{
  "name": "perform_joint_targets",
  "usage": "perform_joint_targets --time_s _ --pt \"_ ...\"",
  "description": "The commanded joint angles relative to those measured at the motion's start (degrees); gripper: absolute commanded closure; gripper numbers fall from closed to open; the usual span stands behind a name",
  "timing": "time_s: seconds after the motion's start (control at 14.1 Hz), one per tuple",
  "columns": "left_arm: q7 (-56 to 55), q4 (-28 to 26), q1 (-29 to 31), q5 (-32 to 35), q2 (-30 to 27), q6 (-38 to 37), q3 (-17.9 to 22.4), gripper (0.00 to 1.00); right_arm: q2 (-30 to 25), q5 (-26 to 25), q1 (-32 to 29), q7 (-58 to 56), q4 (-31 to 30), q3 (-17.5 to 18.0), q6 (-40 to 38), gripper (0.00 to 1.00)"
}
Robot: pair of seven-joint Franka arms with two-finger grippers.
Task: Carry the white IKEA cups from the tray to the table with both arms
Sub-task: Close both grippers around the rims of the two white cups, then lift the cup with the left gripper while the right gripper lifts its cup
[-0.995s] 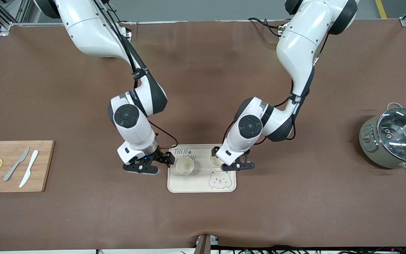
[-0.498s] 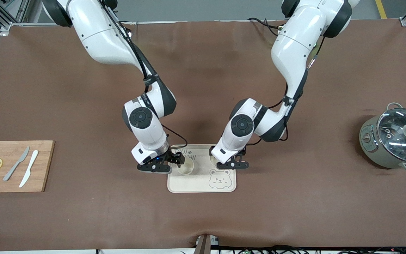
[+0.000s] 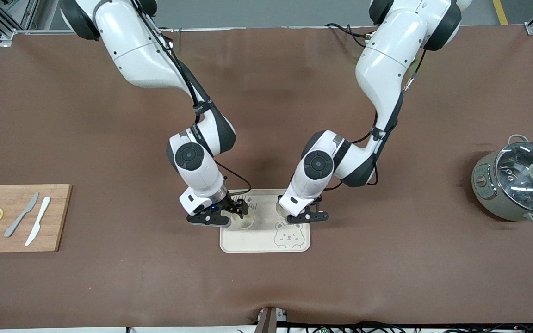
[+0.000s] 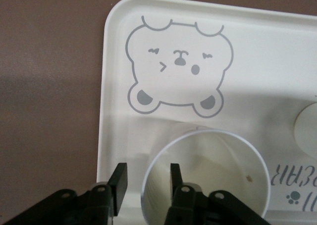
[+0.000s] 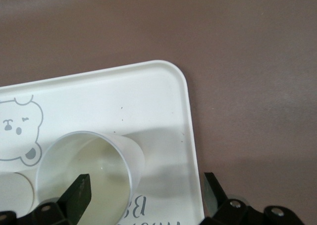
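Note:
Two white IKEA cups stand upright on the cream bear tray (image 3: pixel 252 240). One cup (image 3: pixel 245 222) is at the tray's side toward the right arm's end. My right gripper (image 3: pixel 237 211) is low over it and open. In the right wrist view, one finger (image 5: pixel 79 193) is over this cup's (image 5: pixel 89 170) mouth and the other is out past the tray edge. The second cup (image 3: pixel 281 209) is at the tray's edge farther from the front camera. My left gripper (image 3: pixel 294 214) is open, and its fingers (image 4: pixel 119 183) straddle that cup's (image 4: pixel 213 175) wall.
A wooden cutting board (image 3: pixel 16 217) with two knives and lemon slices lies toward the right arm's end. A grey-green pot with a glass lid (image 3: pixel 518 180) stands toward the left arm's end. Brown mat covers the table around the tray.
My right gripper has moved down and a little sideways toward its cup. My left gripper has shifted a little toward the tray's middle, over its cup. Both cups stay put.

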Motion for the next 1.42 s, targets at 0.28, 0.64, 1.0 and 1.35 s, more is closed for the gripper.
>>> perform_joint_targets --time_s 0.28,0.64,1.0,1.35 --pt "-1.8 1.1 -0.5 1.5 0.4 0.4 0.5 1.0 2.6 0.8 0.5 0.5 2.1 0.2 1.4 0.0" --pt "-1.6 1.2 0.4 1.5 -5.3 -8.5 1.2 1.0 2.5 0.8 0.6 0.1 2.2 0.3 1.4 0.27" --pt "7.8 -1.7 5.3 1.7 -14.8 -21.9 2.0 1.0 2.5 0.8 1.4 -0.2 2.4 0.3 1.4 0.72" --pt "19.5 -20.8 16.3 0.0 -29.0 -17.1 -3.7 1.0 2.3 0.8 1.4 -0.4 2.5 0.4 1.3 1.0"
